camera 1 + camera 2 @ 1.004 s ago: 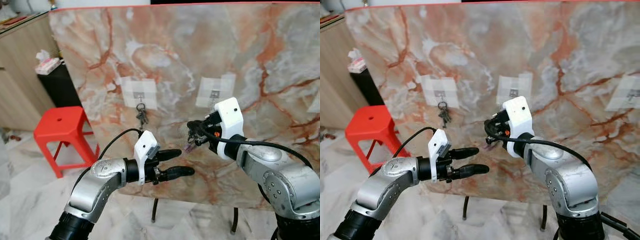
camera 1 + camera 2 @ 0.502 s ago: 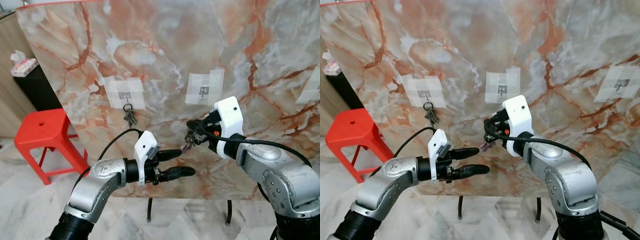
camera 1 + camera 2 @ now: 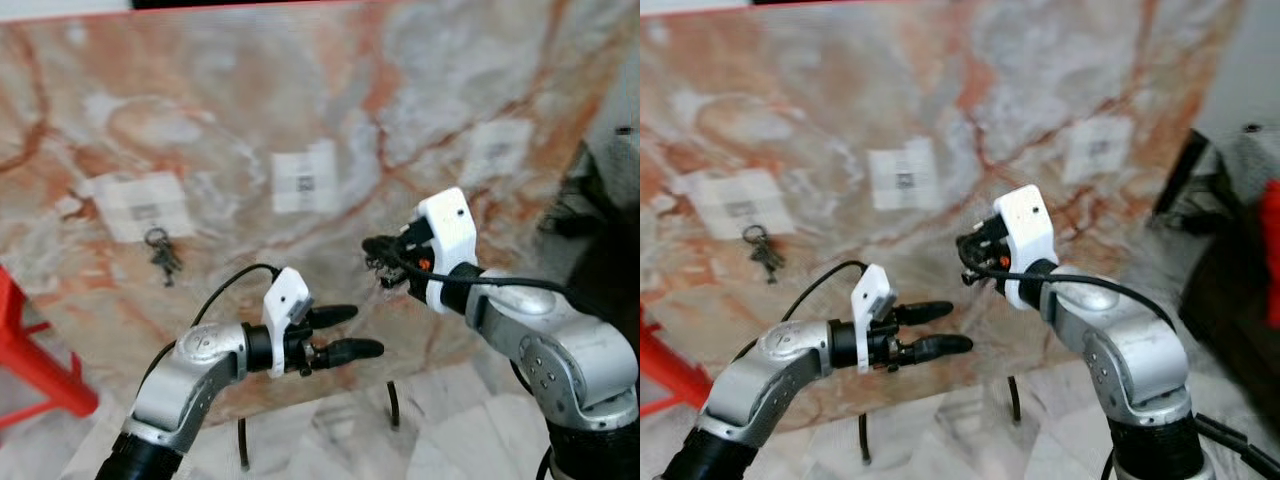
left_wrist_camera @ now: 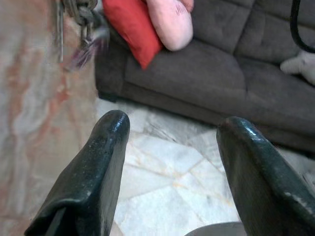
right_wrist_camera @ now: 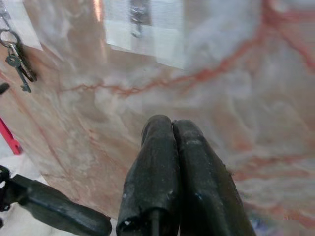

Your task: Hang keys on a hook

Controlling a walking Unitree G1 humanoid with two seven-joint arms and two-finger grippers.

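Veined marble slab [image 3: 230,90], right end effector [image 3: 378,262] pinching metal keys [image 3: 381,270]

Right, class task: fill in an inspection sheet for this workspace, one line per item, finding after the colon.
Surface: upright marble board with three taped white patches.
Job's things: one bunch of keys hangs at the left patch; another bunch of keys hangs from the right gripper.
Clutter: nothing seen.
Grippers: right gripper shut, near the middle patch; left gripper open, empty, lower down.
Cables: black cable on the left arm, another on the right.
Surroundings: red stool, grey sofa, red cushion.
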